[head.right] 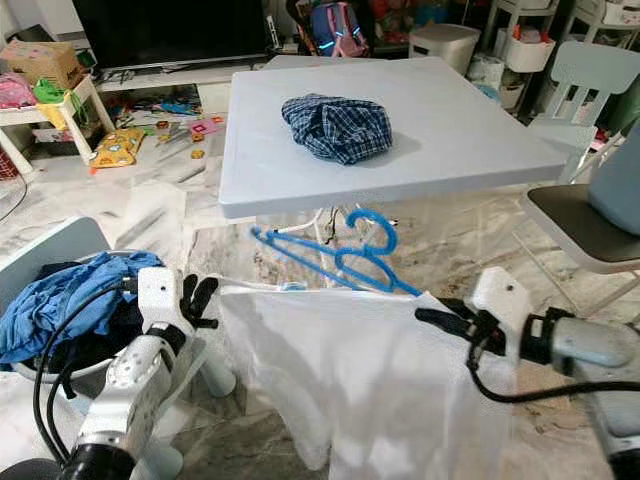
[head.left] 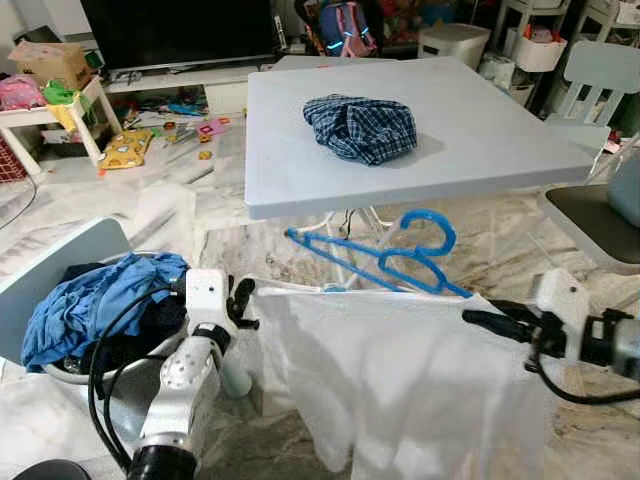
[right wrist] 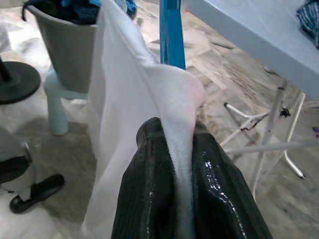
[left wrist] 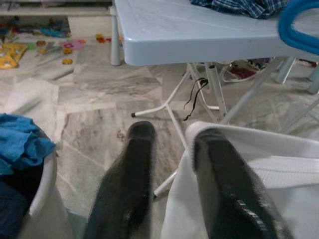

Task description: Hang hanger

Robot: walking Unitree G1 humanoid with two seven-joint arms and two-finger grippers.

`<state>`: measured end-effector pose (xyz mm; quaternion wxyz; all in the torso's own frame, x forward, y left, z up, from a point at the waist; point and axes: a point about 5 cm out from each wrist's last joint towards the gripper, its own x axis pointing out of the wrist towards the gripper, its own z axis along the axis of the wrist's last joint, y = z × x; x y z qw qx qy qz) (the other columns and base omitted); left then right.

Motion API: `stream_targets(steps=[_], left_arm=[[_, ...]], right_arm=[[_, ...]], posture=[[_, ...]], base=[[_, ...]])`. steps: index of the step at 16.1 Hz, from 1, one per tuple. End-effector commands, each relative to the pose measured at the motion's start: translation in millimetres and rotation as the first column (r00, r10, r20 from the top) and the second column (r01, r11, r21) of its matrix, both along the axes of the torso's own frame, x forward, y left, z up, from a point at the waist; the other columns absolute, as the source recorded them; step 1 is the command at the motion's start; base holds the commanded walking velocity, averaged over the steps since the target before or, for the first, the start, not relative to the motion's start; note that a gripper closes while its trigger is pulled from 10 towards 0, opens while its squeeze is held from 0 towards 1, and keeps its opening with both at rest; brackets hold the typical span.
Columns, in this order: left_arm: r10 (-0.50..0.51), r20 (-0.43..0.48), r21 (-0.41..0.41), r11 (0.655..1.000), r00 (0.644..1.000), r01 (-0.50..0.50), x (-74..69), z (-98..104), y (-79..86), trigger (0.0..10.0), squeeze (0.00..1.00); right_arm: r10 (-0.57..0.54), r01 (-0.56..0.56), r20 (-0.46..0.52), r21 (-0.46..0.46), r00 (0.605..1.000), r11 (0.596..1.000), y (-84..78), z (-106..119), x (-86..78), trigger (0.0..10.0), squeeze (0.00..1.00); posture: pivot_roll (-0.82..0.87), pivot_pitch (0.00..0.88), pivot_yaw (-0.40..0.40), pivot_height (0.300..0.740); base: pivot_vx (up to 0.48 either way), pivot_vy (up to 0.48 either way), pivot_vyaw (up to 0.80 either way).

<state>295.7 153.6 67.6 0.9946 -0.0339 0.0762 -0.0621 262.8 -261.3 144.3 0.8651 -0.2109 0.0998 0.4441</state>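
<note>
Holding white shirt (head.left: 400,380) taut | right gripper (right wrist: 172,149) pinching edge | left gripper (left wrist: 174,144) parted at hem

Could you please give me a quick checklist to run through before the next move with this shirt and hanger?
1. Right gripper shut on the white shirt: ok.
2. Left gripper holds the other shoulder: not ok; one finger is under the cloth, the fingers stand apart.
3. Shirt spread between both grippers: ok.
4. Blue hanger inside the shirt: cannot tell; its hook rises behind the collar.
5. Somewhere to hang it: cannot tell.
6. Table edge clear of the hook: ok.
</note>
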Motion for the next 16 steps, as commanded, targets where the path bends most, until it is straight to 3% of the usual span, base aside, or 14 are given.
stream_targets(steps=[1,5,8,9,10,11,12,14,15,16], left_arm=[[0.054,0.01,0.013,0.998,0.998,-0.055,-1.6,2.1,11.2,10.0,1.0],[-0.002,-0.043,-0.026,1.0,0.999,0.001,-6.0,-6.5,1.1,10.0,1.0],[-0.255,-0.09,-0.053,0.966,0.963,0.251,-16.1,-12.6,-28.6,10.0,1.0],[-0.375,-0.071,-0.042,0.927,0.924,0.373,-23.5,-10.6,-40.5,10.0,1.0],[-0.498,-0.044,0.02,0.866,0.866,0.499,-31.2,-6.4,-51.2,10.0,1.0],[-0.573,-0.029,0.06,0.817,0.819,0.574,-36.2,-3.2,-56.6,10.0,1.0],[-0.675,-0.042,0.11,0.73,0.737,0.675,-44.0,-0.8,-63.1,10.0,1.0],[-0.77,-0.068,0.158,0.619,0.634,0.769,-53.4,2.2,-66.9,10.0,1.0],[-0.792,-0.072,0.185,0.587,0.607,0.788,-55.2,4.6,-66.0,10.0,1.0],[-0.8,-0.052,0.202,0.578,0.598,0.791,-54.7,9.6,-63.9,10.0,1.0]], right_arm=[[-0.037,0.037,0.063,-0.001,0.997,0.999,-3.9,10.6,6.5,10.0,0.0],[-0.068,0.064,0.114,0.036,0.991,0.997,6.1,14.5,17.8,10.0,0.0],[-0.129,0.122,0.171,0.051,0.977,0.991,15.6,15.8,30.7,10.0,0.0],[-0.121,0.113,0.169,0.052,0.978,0.992,19.3,13.8,30.6,10.0,0.0],[-0.125,0.121,0.182,0.037,0.975,0.992,23.5,9.5,32.2,10.0,0.0],[-0.128,0.125,0.19,0.025,0.973,0.992,26.0,7.3,33.4,10.0,0.0],[-0.127,0.127,0.201,0.014,0.971,0.992,30.5,5.3,35.9,10.0,0.0],[-0.125,0.131,0.216,-0.013,0.968,0.991,35.4,2.8,40.0,10.0,0.0],[-0.112,0.126,0.225,-0.049,0.968,0.991,36.8,0.1,40.9,10.0,0.0],[-0.092,0.115,0.229,-0.087,0.969,0.99,37.1,-3.3,40.7,10.0,0.0]], posture=[[-0.18,0.0,0.037,0.74],[-0.18,0.0,0.033,0.74],[-0.18,0.0,0.035,0.74],[-0.18,0.0,0.035,0.74],[-0.18,0.0,0.034,0.74],[-0.18,0.0,0.033,0.74],[-0.18,0.0,0.031,0.74],[-0.18,0.0,0.029,0.74],[-0.17,0.0,0.029,0.74],[-0.17,0.0,0.028,0.74]], base=[[0.0,0.0,0.0],[0.0,0.0,0.0],[0.0,0.0,0.0],[0.0,0.0,0.0],[0.0,0.0,0.0],[0.0,0.0,0.0],[0.0,0.0,0.0],[0.0,0.0,0.0],[0.0,0.0,0.0],[0.0,0.0,0.0]])
